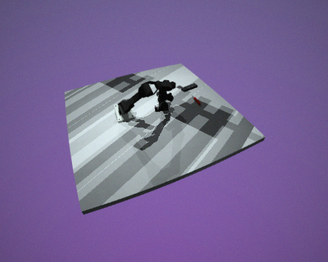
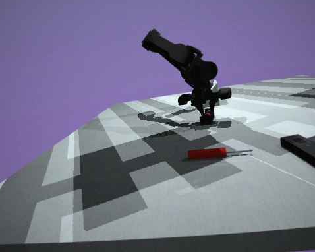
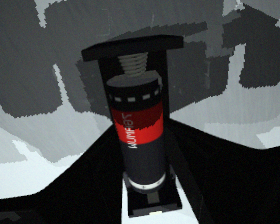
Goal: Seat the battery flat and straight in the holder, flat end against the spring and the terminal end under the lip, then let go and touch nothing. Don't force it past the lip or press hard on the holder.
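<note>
Now | fingers pinching dark red-banded cylindrical battery (image 3: 139, 133) in black plastic holder (image 3: 134, 56), mid-counter (image 2: 174, 210) | coil spring (image 3: 138, 65) touching battery top | risk: downward pressure overloading holder, skewed release

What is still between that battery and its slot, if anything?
Nothing visible. In the wrist view the battery, clamped in the gripper, lies along the holder, one end at the spring. The screwdriver lies well off to the side.
</note>
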